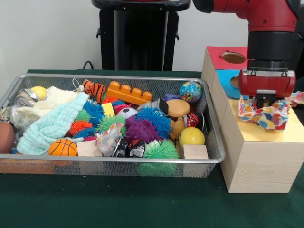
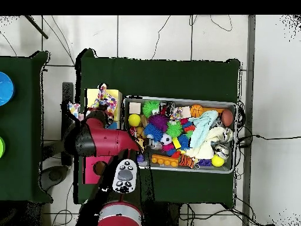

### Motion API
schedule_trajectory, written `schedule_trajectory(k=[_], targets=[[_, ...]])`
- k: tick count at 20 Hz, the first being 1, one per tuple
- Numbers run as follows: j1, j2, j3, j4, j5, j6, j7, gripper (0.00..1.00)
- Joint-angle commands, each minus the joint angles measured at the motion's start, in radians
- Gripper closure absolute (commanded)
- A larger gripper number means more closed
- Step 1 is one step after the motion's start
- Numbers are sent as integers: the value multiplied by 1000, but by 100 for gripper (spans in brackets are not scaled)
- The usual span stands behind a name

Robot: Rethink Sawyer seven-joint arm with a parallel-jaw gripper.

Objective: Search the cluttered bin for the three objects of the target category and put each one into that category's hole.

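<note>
A patterned cloth (image 1: 270, 114) was lying under the gripper (image 1: 264, 100) on the yellow section (image 1: 294, 130) of the wooden box (image 1: 259, 164), just beside the wire bin (image 1: 209, 156). The fingers were hidden behind the bunched fabric, but the cloth rested on the yellow top bunched around them, so it was judged to be pinched between them. The step in hand was taken to be the delivery of one cloth item to its hole. No hole could be made out in the yellow section, since the cloth and the gripper covered that part; holes were seen only in the red section (image 1: 221, 59) and the blue section (image 1: 227, 76) behind it. The next move was judged to call for the cloth to be pushed through an opening below it, with its loose ends, which trailed to either side, kept from catching on the rim.

In the front view the bin's contents were shown plainly: a pale green towel (image 1: 52, 126), a cream cloth (image 1: 52, 97), spiky balls, a small basketball (image 1: 62, 147), a yellow ball (image 1: 191, 137) and wooden blocks. In the overhead view the arm (image 2: 106, 141) was seen across the box (image 2: 93, 99), and the cloth (image 2: 104, 101) was shown spread over the yellow end, beside the bin (image 2: 230, 106).
</note>
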Motion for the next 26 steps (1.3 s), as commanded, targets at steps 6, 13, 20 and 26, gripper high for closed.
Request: schedule_trajectory(k=[6,13,20,26], targets=[[23,45,19,112,-6,-7,184,100],[-3,23,46,113,-22,56,148,100],[-44,-52,99,131,-38,201,84,100],[-45,-82,99,127,-35,253,81,100]])
